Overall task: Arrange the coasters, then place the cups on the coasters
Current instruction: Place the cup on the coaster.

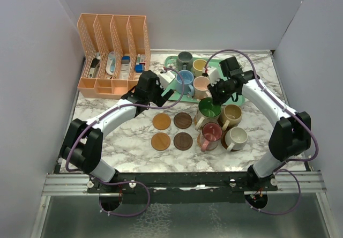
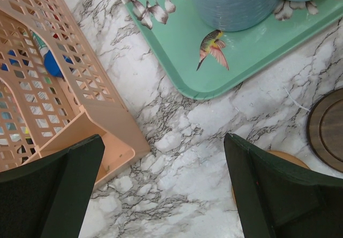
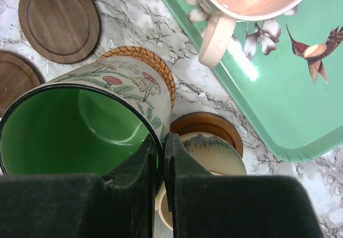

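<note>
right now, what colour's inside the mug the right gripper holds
The mug is green inside; right wrist view shows it best.

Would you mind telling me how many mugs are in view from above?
8. Four stand on the teal tray: grey, yellow, blue, pink. Four are right of the bare coasters: green (in the right claw), tan, dark red, white. None seems hidden.

A white marble-patterned surface with grey veins (image 1: 123, 141) filled the middle. Plain pale lilac-grey walls enclosed it: the back wall (image 1: 214, 13) at 12 o'clock, the left side wall (image 1: 32, 61) at 9 o'clock and the right side wall (image 1: 316, 61) at 3 o'clock. A silver aluminium rail (image 1: 59, 183) ran at 6 o'clock, above a dull brushed-metal sheet (image 1: 182, 222). Light was soft and even.
</note>
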Tool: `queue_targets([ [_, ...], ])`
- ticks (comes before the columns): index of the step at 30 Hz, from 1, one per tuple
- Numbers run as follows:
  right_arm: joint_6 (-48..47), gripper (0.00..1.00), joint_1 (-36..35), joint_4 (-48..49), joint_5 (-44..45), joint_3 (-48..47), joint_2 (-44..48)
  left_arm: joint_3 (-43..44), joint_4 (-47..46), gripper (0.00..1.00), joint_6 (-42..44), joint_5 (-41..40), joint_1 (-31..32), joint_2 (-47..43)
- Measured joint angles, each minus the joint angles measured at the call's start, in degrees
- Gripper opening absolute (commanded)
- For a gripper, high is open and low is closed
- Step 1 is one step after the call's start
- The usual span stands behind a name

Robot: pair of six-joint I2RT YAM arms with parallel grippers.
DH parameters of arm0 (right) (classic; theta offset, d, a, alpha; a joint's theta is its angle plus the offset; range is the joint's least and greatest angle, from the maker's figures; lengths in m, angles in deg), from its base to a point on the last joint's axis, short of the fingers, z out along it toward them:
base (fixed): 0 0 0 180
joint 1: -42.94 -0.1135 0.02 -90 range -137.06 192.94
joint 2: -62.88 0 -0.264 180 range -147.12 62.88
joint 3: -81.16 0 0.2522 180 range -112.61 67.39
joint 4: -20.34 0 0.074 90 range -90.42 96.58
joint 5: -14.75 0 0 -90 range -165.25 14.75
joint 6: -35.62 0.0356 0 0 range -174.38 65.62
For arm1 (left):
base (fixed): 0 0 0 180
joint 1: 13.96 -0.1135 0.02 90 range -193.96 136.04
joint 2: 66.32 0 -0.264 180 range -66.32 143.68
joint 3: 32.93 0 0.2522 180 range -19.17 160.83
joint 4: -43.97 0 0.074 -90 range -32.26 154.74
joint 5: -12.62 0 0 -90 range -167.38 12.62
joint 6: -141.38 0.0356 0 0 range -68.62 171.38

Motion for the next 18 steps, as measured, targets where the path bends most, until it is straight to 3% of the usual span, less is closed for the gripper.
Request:
queue_targets([
  [18,0.81,0.01,-0.74,1.14,1.05,1.99,-0.48,0.00,0.04,0.99,0.00,0.63,0.00,0.46],
])
